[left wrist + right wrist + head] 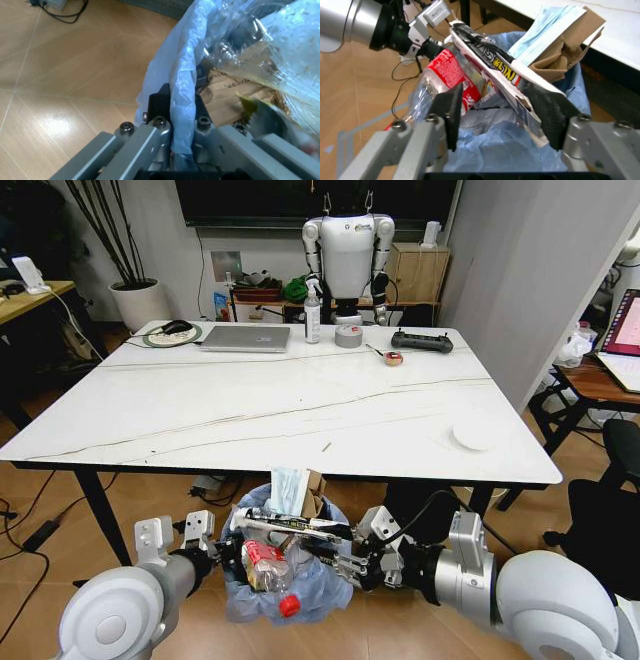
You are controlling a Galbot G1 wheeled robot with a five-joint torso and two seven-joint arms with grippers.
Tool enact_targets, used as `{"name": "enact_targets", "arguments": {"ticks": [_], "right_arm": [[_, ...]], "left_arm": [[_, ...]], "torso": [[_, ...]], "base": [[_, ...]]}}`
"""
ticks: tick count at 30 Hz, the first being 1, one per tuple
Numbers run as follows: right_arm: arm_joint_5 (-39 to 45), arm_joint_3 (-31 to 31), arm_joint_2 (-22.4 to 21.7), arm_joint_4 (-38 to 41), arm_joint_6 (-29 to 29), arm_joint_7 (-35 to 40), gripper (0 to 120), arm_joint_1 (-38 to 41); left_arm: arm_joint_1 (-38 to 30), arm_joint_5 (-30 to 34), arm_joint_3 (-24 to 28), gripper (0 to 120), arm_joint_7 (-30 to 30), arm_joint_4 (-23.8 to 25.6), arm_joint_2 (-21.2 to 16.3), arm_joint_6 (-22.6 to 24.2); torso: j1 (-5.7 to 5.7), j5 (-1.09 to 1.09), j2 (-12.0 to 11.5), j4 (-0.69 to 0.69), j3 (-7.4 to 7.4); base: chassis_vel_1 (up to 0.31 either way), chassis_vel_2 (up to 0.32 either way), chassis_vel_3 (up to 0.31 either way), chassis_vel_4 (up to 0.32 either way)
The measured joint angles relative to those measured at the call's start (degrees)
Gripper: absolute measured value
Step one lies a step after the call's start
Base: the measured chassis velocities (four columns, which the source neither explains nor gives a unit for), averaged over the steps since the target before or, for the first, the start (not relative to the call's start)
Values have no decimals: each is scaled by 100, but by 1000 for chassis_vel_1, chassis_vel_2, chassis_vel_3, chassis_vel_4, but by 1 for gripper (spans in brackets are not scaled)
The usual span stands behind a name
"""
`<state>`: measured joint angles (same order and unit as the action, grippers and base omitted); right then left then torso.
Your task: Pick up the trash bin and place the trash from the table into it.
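Two grippers flank the trash bin (285, 580): left gripper (222, 552) at 9 o'clock clamps its rim, right gripper (350, 563) at 3 o'clock gapes over the trash (268, 558).

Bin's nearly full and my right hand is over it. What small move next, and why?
Probably draw the right hand back, clear of the trash bin. It is open, and the black-and-white wrapper between its fingers already rests on the trash pile. The left hand clamps the bag-lined rim, so the bin looks held. A white disc is on the table.
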<state>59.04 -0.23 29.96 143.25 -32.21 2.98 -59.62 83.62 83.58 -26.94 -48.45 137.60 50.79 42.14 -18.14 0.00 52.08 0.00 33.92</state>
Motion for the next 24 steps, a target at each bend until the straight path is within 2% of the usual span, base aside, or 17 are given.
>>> {"name": "enact_targets", "arguments": {"ticks": [3,4,7,10,11,12,24], "right_arm": [[3,30,-1,0,77,23,62,27],[17,28,-1,0,101,40,69,77],[26,12,3,0,106,42,75,108],[3,-12,20,-1,105,42,91,67],[-1,-12,21,-1,105,43,91,62],[-18,-10,21,-1,106,41,97,49],[-38,-3,33,-1,113,37,100,-1]], "left_arm": [[-7,12,-3,0,1,-8,-10,0],[-15,16,-5,0,2,-18,-16,0],[-29,26,-5,0,4,-27,-18,0],[-73,64,-2,0,6,-48,-39,0],[-75,66,-2,0,6,-50,-40,0],[-89,76,0,0,7,-59,-51,0],[-232,133,81,0,9,-125,-82,0]], "torso": [[0,0,0,0,0],[0,0,0,0,0],[0,-1,0,1,0],[0,0,0,0,0],[0,0,0,0,0],[0,0,0,0,0],[0,0,0,0,0]], "base": [[0,0,0,0],[0,0,0,0],[0,0,0,0],[0,0,0,0],[0,0,0,0],[0,0,0,0],[0,0,0,0]]}}
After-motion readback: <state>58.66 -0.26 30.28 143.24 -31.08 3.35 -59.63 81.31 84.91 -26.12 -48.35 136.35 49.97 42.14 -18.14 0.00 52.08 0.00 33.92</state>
